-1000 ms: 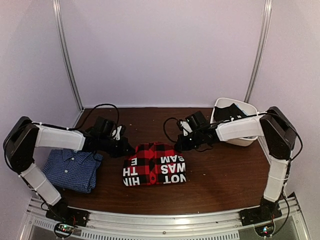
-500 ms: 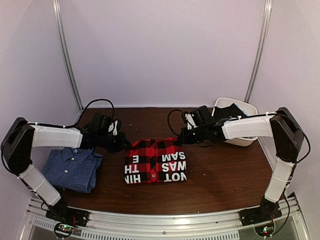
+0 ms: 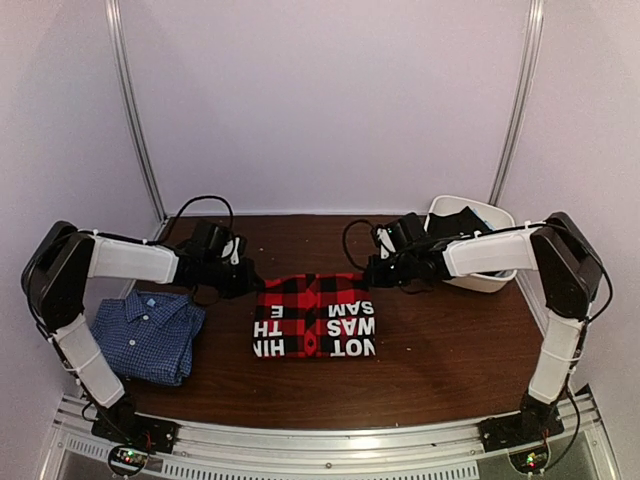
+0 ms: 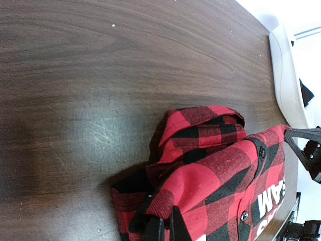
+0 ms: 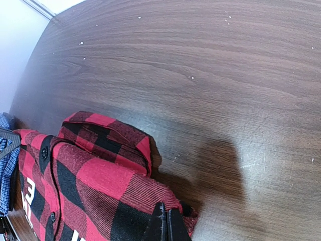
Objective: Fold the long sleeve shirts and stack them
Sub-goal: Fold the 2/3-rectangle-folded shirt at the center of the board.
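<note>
The red-and-black plaid flannel shirt [image 3: 313,317] lies folded at the table's middle, its white lettering toward the near edge. My left gripper [image 3: 249,283] is shut on its far left corner [image 4: 168,213]. My right gripper [image 3: 372,276] is shut on its far right corner [image 5: 165,211]. Both corners are pinched just above the table. The collar [image 4: 200,128] shows in the left wrist view and in the right wrist view [image 5: 108,133]. The blue fine-check shirt [image 3: 146,337] lies folded at the near left, apart from both grippers.
A white bin [image 3: 470,256] holding dark clothing stands at the back right, behind my right arm. The brown wooden table [image 3: 450,360] ends at a metal rail along the near edge. White walls enclose the back and sides.
Both grippers have moved toward the far side with the plaid shirt's far corners in them. The shirt has slid a little farther back and its far edge is pulled straighter.
</note>
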